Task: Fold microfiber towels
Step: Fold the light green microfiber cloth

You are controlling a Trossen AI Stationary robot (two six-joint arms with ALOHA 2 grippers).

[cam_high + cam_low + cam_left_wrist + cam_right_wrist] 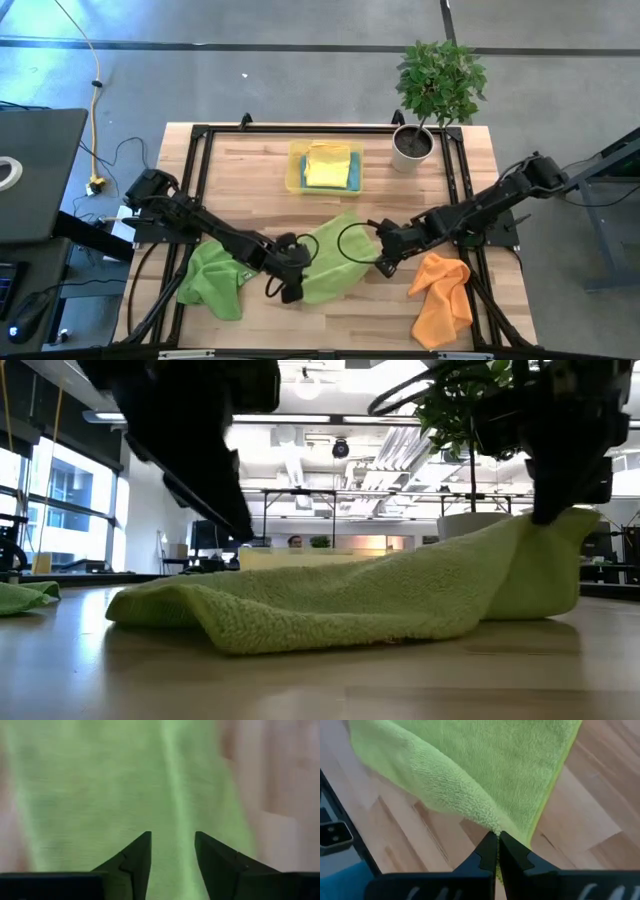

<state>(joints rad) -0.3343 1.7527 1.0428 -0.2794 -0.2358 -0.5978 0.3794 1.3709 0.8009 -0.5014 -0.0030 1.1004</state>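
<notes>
Folding the middle green towel (330, 262) is underway: right gripper (498, 840) pinches its three-o'clock corner, left gripper (172, 851) open, two crumpled towels left.

A light-green terry microfiber towel (330, 262) lies on the pale, striped-grain wooden table (250, 170), edged by a black metal frame (200, 135). A second, deeper-green microfiber towel (212, 282) sits beside it, and a bright orange microfiber towel (443, 298) opposite. A translucent yellow plastic tray (294, 176) holds a yellow folded towel (326, 165) over a blue one (354, 173). A leafy green plant (440, 78) stands in a white pot (412, 148). Both arms are dark.
</notes>
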